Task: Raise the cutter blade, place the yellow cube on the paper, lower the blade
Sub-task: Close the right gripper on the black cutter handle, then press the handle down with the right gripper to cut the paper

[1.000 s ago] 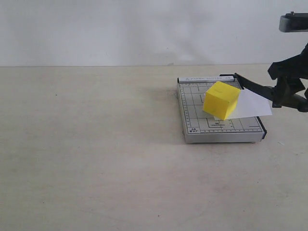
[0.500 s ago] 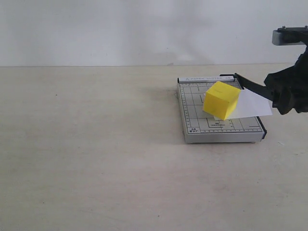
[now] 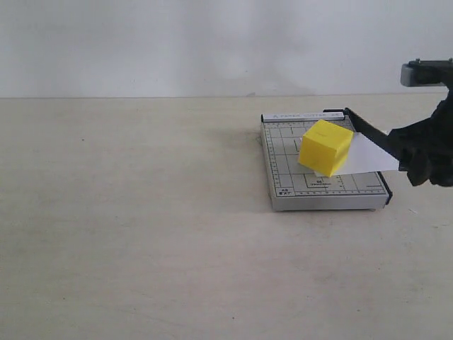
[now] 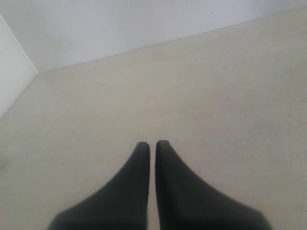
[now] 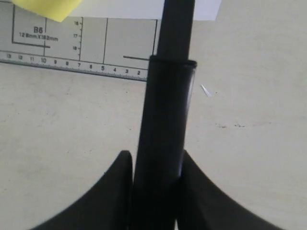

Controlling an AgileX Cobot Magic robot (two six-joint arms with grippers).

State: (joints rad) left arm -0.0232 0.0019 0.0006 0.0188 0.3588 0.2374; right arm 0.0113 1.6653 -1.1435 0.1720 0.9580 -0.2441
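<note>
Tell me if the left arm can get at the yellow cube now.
Probably yes: nothing stands left of the yellow cube; the right gripper holds the cutter blade on the far side.

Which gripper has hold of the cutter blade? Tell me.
The right gripper: its fingers clamp the cutter blade by its thick black handle. The left gripper is shut on nothing, over bare table.

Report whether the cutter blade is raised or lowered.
Raised. The cutter blade slants up from its hinge, clear of the grey base edge, above the paper; the right claw grips its handle.
</note>
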